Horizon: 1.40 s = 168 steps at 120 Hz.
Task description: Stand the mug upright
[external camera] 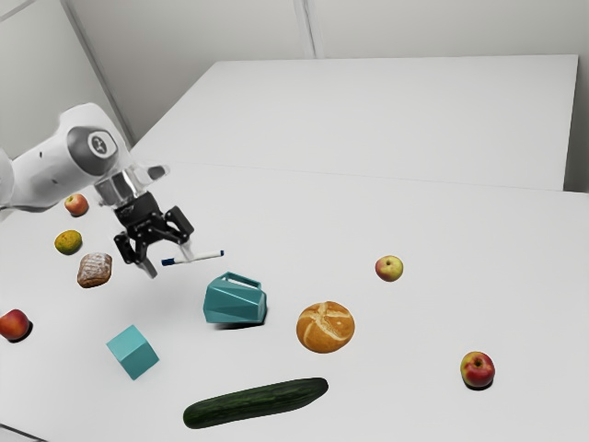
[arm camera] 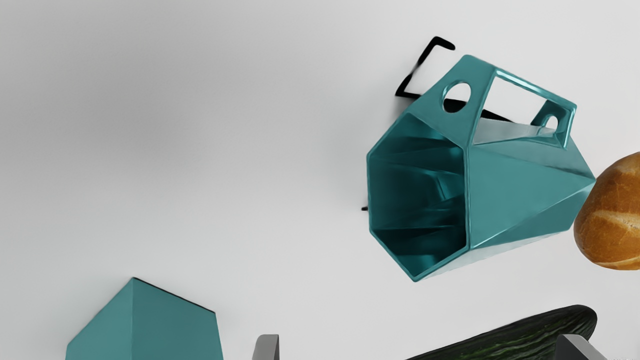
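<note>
A teal faceted mug (external camera: 235,301) lies on its side on the table, its handle at the top in the exterior view. In the wrist view the mug (arm camera: 520,185) turns its dark open mouth toward the camera. The gripper (external camera: 172,262) hangs above the table, toward the exterior view's left from the mug and apart from it. Seen from the wrist, the gripper (arm camera: 417,347) is open, its two fingertips wide apart, with no object held between them.
Near the mug are a teal cube (external camera: 133,352), a bread roll (external camera: 325,327), a cucumber (external camera: 256,402) and a marker (external camera: 193,258). Apples (external camera: 389,268) stand farther toward the exterior view's right. A powdered pastry (external camera: 95,270) and more fruit (external camera: 69,241) lie at its left.
</note>
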Tool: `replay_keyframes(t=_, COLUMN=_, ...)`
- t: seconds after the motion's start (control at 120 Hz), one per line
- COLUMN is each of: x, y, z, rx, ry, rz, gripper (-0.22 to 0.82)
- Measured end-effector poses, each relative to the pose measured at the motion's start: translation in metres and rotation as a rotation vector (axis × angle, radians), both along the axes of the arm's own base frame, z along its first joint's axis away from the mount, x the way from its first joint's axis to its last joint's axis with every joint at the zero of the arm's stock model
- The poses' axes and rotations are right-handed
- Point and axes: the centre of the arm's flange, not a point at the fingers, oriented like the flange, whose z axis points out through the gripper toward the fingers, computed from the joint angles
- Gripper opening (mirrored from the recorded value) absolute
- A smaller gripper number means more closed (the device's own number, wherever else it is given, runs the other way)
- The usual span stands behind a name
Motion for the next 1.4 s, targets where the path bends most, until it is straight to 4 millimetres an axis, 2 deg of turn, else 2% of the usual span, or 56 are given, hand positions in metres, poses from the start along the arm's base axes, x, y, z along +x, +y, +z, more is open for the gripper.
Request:
replay_keyframes(t=0.108, x=0.007, y=-0.018, z=-0.02, rx=-0.055, ry=0.026, rz=0.0, gripper=0.6)
replay_keyframes(t=0.383, x=0.016, y=-0.022, z=-0.057, rx=-0.179, ry=0.061, rz=0.091, gripper=0.6)
replay_keyframes(t=0.767, x=0.022, y=-0.039, z=-0.091, rx=-0.29, ry=0.096, rz=0.164, gripper=0.6)
replay_keyframes(t=0.958, x=0.026, y=-0.052, z=-0.1, rx=-0.317, ry=0.1, rz=0.171, gripper=0.6)
replay_keyframes(t=1.025, x=0.026, y=-0.052, z=-0.1, rx=-0.318, ry=0.097, rz=0.173, gripper=0.5)
replay_keyframes(t=1.183, x=0.029, y=-0.051, z=-0.096, rx=-0.31, ry=0.086, rz=0.171, gripper=0.13)
replay_keyframes(t=1.258, x=0.031, y=-0.051, z=-0.093, rx=-0.306, ry=0.08, rz=0.169, gripper=0.04)
replay_keyframes(t=1.4, x=0.039, y=-0.062, z=-0.084, rx=-0.302, ry=0.058, rz=0.146, gripper=-0.06)
